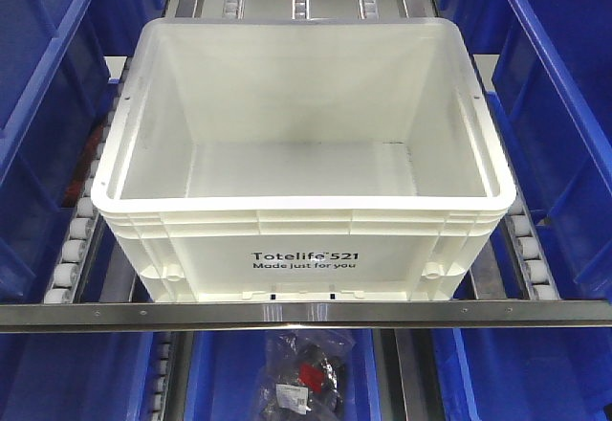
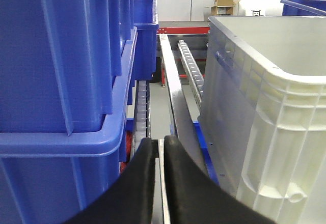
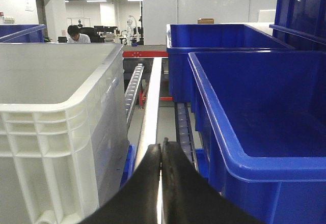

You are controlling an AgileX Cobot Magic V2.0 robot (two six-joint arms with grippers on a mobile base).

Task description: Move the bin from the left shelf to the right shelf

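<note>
The white bin (image 1: 302, 249), printed "Totelife 521", sits empty on the shelf's roller tracks (image 2: 191, 66), its front wall just behind the metal front rail (image 1: 306, 313). The left pincer (image 2: 159, 142) holds nothing, its fingers drawn together to a thin slit; the bin's ribbed corner stands just to its right and stacked blue bins (image 2: 61, 81) just to its left. The right pincer (image 3: 163, 145) is closed with its fingertips touching, also empty; the white bin rises close on its left and an open blue bin (image 3: 265, 112) on its right. Neither pincer touches the bin.
</note>
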